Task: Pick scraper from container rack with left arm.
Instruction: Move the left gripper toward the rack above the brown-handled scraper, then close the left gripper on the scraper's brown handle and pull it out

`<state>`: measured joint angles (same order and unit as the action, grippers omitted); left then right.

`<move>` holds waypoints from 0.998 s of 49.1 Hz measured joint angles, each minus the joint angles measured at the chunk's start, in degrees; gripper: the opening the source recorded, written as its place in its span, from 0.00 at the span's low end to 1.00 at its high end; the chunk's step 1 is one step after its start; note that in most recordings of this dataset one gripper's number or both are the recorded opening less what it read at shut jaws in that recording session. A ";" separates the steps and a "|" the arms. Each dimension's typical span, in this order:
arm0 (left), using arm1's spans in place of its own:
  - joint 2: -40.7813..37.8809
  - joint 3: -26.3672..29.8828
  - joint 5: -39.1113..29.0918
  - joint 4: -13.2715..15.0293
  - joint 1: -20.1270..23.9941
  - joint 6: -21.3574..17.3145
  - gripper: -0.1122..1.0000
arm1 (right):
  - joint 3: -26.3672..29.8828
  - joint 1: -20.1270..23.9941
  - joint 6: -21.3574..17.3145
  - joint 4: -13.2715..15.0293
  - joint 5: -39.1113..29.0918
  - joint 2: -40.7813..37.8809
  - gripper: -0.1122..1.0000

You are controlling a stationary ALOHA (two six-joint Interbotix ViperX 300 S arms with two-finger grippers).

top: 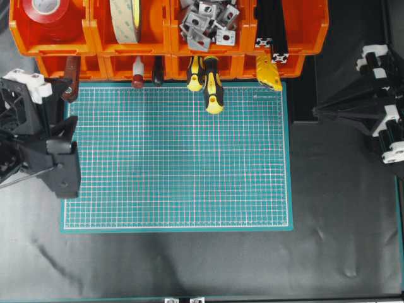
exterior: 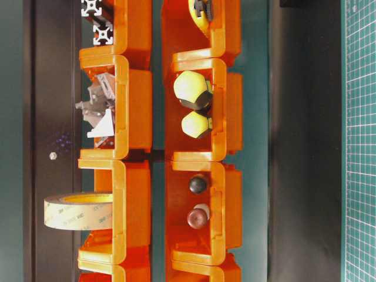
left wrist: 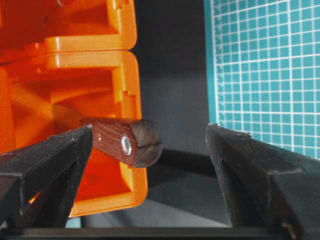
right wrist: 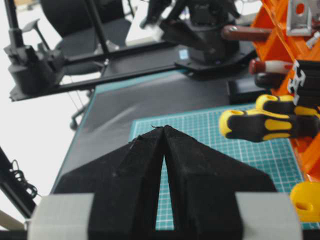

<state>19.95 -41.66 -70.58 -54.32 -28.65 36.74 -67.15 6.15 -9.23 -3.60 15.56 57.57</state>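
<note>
Green cutting mat fronts the orange rack, where the scraper handle protrudes between the left gripper's wide-open fingers for grasping; right gripper closed, idle.

I can read nothing for certain from here: there is faint repeated print on the outer face of the tape roll, and small print along the cutting mat's top edge, both too small
</note>
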 measured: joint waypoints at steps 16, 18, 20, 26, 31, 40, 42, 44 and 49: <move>0.00 -2.02 2.90 0.00 2.37 0.00 0.92 | -0.53 0.18 0.00 0.09 0.44 0.26 0.11; -0.09 -2.02 2.90 0.00 2.46 0.00 0.91 | -0.53 0.18 0.00 0.18 0.44 0.26 0.11; 0.00 -2.02 2.90 0.00 2.46 0.00 0.88 | -0.62 0.18 -0.09 0.18 0.44 0.35 0.11; 0.00 -1.76 2.81 0.00 2.46 0.00 0.64 | -0.62 0.26 0.00 0.18 0.44 0.35 0.11; 0.00 -0.97 2.46 -0.09 2.37 0.00 0.40 | -0.70 0.18 0.00 0.09 0.44 0.35 0.11; -0.26 1.85 -0.09 0.00 1.05 -0.62 0.38 | -0.97 0.26 0.00 0.18 1.32 0.44 0.11; -0.35 2.55 -0.79 0.00 0.70 -1.05 0.37 | -1.05 0.26 0.00 0.18 1.93 0.62 0.11; -0.44 3.43 -1.85 0.00 0.18 -2.02 0.36 | -1.23 0.26 0.09 0.09 2.55 0.79 0.11; -0.62 6.33 -5.01 0.00 -2.02 -5.10 0.33 | -1.76 0.26 0.09 0.18 3.87 1.67 0.11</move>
<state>19.34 -35.33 -75.59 -54.32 -30.67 31.64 -68.91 6.42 -9.14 -3.43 19.42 59.24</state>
